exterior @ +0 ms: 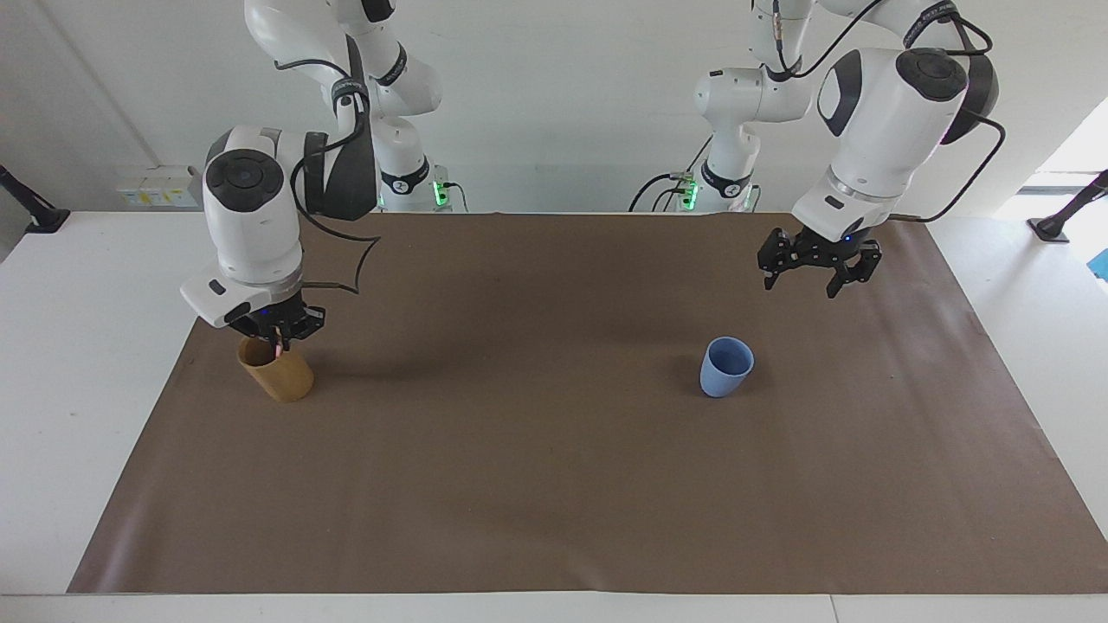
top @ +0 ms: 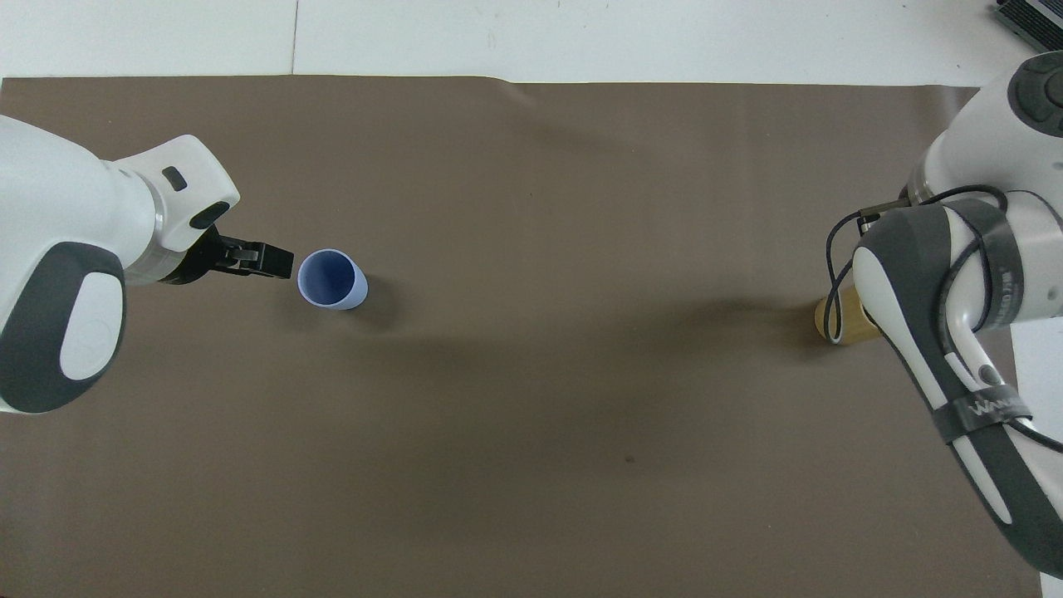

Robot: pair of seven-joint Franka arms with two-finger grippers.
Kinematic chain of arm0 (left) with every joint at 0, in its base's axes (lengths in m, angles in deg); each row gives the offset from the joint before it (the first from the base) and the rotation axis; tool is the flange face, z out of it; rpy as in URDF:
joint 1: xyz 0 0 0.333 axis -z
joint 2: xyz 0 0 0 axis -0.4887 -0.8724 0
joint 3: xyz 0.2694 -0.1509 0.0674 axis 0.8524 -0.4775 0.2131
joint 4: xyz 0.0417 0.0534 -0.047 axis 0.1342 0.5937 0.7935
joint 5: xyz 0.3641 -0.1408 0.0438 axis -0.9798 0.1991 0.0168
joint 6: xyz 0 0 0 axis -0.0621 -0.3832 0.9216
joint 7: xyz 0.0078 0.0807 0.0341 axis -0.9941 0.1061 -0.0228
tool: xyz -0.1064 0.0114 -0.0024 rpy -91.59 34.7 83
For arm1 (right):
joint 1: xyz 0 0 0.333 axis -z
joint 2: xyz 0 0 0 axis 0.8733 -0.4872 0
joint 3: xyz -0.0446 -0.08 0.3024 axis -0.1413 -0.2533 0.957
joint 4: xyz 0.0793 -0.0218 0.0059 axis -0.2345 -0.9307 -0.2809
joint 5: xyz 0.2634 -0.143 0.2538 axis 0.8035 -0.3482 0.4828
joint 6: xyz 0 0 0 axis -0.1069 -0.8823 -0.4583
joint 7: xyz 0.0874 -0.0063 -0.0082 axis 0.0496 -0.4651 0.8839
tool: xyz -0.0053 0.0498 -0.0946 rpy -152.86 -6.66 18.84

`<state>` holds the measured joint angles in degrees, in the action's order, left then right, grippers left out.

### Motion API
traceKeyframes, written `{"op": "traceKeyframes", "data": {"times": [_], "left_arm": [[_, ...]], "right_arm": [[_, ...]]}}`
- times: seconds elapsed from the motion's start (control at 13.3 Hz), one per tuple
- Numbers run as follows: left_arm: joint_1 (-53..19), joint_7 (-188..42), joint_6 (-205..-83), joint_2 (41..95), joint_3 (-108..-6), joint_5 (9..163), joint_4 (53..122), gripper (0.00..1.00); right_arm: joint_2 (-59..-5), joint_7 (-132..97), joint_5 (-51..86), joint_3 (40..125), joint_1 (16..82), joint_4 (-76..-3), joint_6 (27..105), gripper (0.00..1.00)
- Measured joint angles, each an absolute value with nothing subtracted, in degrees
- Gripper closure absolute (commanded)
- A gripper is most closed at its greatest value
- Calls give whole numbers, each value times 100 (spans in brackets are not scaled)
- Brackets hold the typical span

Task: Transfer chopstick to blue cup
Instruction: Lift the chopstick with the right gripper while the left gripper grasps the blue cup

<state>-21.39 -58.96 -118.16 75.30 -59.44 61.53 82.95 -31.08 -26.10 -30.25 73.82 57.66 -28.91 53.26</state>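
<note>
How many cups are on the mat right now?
2: the blue cup toward the left arm's end, and the tan cup toward the right arm's end, under the right gripper.

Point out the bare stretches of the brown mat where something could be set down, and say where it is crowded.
Bare: the wide stretch of brown mat between the wooden cup and the blue cup, and the whole strip farther from the robots than both cups. Crowded: at the wooden cup, where the right gripper closes on the chopstick; and by the blue cup, where the open left gripper hangs.
</note>
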Motion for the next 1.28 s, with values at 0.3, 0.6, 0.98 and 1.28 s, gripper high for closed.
{"op": "traceKeyframes", "data": {"times": [0.3,0.6,0.98,1.28], "left_arm": [[-2056,-5992,-12514,7113,-5941,6155,8800,0],[-2038,-6040,-13058,6758,-5933,6155,8952,0],[-2008,-6211,-13234,6629,-5946,6155,9217,100],[-1920,-6272,-13234,6631,-5944,6155,9207,100]], "right_arm": [[-3099,-2610,-3025,7382,5765,-2891,5326,100],[-2950,-2610,-3025,7381,5793,-2885,5326,100],[-2558,-2610,-2684,7361,5912,-2878,5327,100],[-2171,-2610,-2349,7348,6082,-2880,5326,100]]}}
